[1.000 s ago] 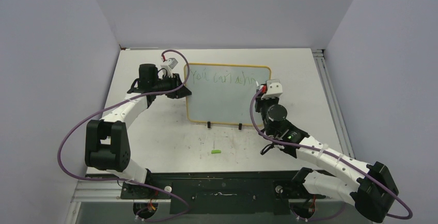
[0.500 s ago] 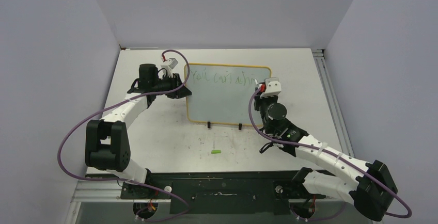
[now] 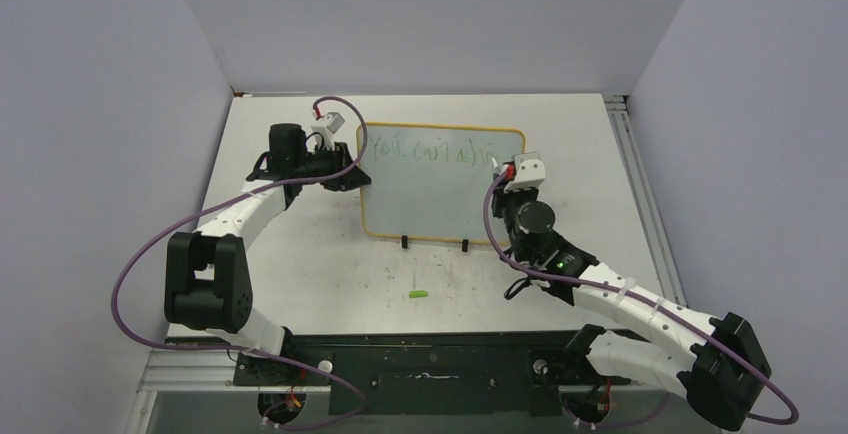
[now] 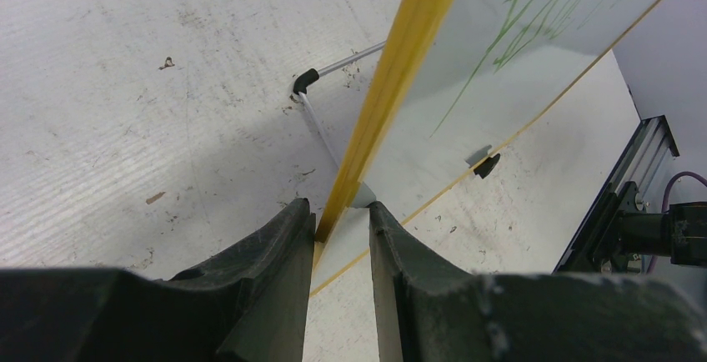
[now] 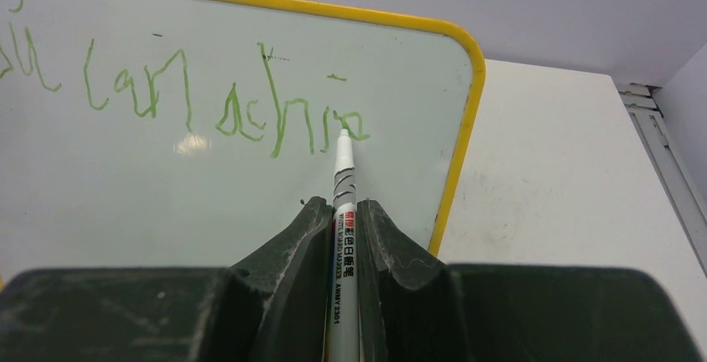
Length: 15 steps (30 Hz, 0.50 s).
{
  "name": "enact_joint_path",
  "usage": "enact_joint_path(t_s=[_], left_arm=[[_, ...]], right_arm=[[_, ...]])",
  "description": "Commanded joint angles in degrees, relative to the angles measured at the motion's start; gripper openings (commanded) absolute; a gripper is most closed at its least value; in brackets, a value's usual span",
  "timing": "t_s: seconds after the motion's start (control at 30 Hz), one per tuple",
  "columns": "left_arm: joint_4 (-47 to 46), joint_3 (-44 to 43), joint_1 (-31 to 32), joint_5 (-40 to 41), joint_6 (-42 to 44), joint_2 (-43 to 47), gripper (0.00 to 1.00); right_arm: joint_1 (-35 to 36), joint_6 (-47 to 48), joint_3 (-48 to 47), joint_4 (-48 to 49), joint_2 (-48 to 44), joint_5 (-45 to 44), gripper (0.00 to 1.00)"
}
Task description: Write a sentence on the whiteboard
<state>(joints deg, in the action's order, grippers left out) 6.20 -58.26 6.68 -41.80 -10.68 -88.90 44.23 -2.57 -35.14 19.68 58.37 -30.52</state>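
Toward the far middle of the scuffed white table (image 3: pixel 300 254), the rounded, yellow-framed whiteboard (image 3: pixel 440 194) stood propped, its edge clamped by the left gripper (image 4: pixel 342 216), while the right gripper (image 5: pixel 342 212) pinched a slim white marker (image 5: pixel 343 170), tip on the thin green sentence (image 5: pixel 225 103).

Marker (image 5: pixel 343 203) tip — on green sentence (image 5: pixel 183 91)

Your left arm (image 3: pixel 235 216) and right arm (image 3: pixel 620 299) match: white link shells, round black joints, black bases. A purple cable (image 3: pixel 114 289) loops beside each. A white camera box (image 3: pixel 530 167) with a red plug sits at 12 o'clock of the right wrist motor; the left has one too. Your left gripper (image 4: pixel 340 210) and right gripper (image 5: pixel 340 203) have dark grey, scuffed jaws. A green light (image 3: pixel 563 264) glows on the right arm.
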Motion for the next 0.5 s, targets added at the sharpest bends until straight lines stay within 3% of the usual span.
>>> enact_joint_path(t_s=[0.0, 0.47], left_arm=[[-0.57, -2.42, 0.66, -0.72, 0.48, 1.74, 0.28], [-0.57, -2.43, 0.71, -0.66, 0.48, 1.72, 0.28]], right_arm=[[-0.41, -1.80, 1.15, -1.28, -1.94, -0.55, 0.05], [-0.38, -2.69, 1.51, -2.66, -2.62, -2.64, 0.05]])
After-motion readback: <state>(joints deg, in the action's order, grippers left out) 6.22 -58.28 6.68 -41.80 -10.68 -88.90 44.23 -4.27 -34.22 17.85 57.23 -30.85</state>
